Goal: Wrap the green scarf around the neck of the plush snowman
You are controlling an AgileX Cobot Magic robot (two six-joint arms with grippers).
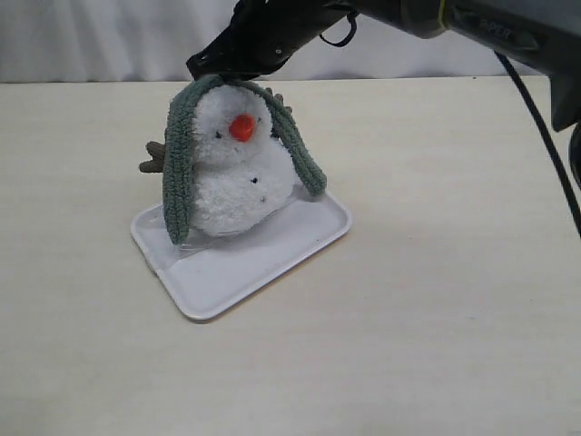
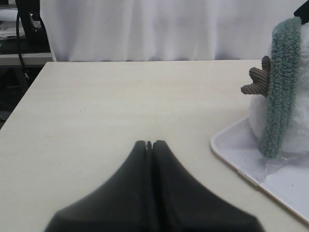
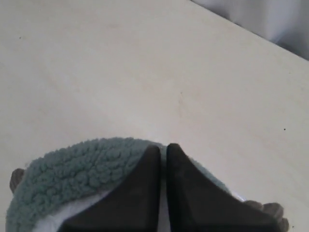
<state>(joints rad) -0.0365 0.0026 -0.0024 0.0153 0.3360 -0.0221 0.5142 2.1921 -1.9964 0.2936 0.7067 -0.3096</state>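
Note:
The plush snowman (image 1: pixel 231 182) stands upright on a white tray (image 1: pixel 263 263), orange nose facing forward. The green scarf (image 1: pixel 177 173) lies draped over the top of its head, one end hanging down each side to about the tray. My right gripper (image 1: pixel 211 73) sits at the crown of the head, its jaws pinched on the scarf (image 3: pixel 77 169) with only a thin slit between them (image 3: pixel 163 146). My left gripper (image 2: pixel 149 142) is shut with nothing in it, high over bare table well to the left of the tray (image 2: pixel 231 150). It does not show in the exterior view.
A brown twig arm (image 2: pixel 258 82) sticks out beside the hanging scarf end (image 2: pixel 280 87). Crinkled clear plastic lies under the snowman on the tray. A white curtain runs behind the table. Black cables trail from the right arm.

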